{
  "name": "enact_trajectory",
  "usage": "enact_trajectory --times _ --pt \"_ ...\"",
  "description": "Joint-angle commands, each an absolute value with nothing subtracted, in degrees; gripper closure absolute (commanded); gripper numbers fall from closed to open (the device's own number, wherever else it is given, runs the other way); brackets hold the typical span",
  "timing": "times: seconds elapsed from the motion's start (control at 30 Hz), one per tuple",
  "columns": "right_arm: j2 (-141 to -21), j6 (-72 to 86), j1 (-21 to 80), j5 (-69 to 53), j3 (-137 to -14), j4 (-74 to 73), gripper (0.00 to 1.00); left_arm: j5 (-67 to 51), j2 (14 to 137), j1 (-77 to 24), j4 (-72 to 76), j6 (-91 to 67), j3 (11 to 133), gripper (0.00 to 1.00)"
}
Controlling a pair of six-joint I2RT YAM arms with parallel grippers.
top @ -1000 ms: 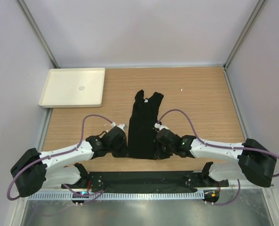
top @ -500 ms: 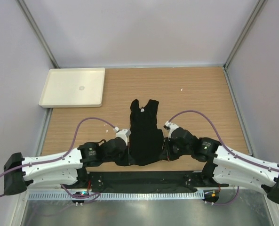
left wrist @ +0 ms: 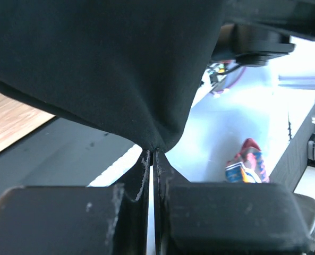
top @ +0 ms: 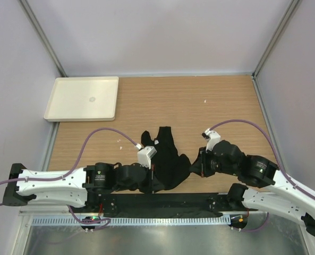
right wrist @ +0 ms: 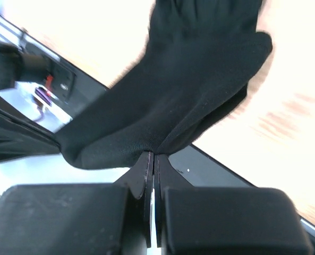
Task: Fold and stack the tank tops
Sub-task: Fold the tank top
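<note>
Evidently the step in hand is the lengthwise fold: both arms hold the near end of the tank top (top: 167, 159) raised off the table (top: 226, 106). The left gripper (left wrist: 153, 155) is pinched fully together on a small tuck of black cloth, which fans out above and beyond its tips. The right gripper (right wrist: 153, 157) is clamped just as tight on another bit of the edge, and the garment spreads away past its fingertips toward the wood. Between the two pairs of fingers the fabric sags and bunches (slack, by the look of it, not drawn flat). The strap end lies on the table just beyond them.

To do this well, the grippers would likely first draw a little apart sideways, so the held edge runs straight from one pinch to the other. Then they should travel forward at the same height and pace, laying that edge over the strap end. Letting go should wait until cloth rests on cloth. Each pinch takes only a thin tuck, so a jerk could pull it free. The tray (top: 83, 98), well off beyond the left fingers, is probably where the folded top belongs.
</note>
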State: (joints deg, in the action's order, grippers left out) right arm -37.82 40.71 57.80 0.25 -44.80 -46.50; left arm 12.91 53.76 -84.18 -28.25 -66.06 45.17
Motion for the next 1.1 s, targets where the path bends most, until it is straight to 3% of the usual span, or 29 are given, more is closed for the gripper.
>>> enact_trajectory --times 0.0,0.53,0.8,1.07 --pt "-37.6 39.7 58.2 4.0 -49.7 -48.9 0.99 16.7 54.0 -85.3 -28.7 -67.2 48.0 1.0" --pt "-46.7 37.6 58.1 9.9 -52.3 -46.0 0.99 21.8 56.3 -90.5 -27.9 -70.0 49.1 1.0" --pt "-53.7 35.2 57.7 13.0 -57.6 -44.0 0.99 31.0 49.3 -90.4 -33.6 -73.7 48.4 1.0" --pt "-60.1 33.3 55.1 10.7 -61.5 -40.4 0.99 30.4 47.6 -82.9 -40.5 -70.6 52.3 1.0"
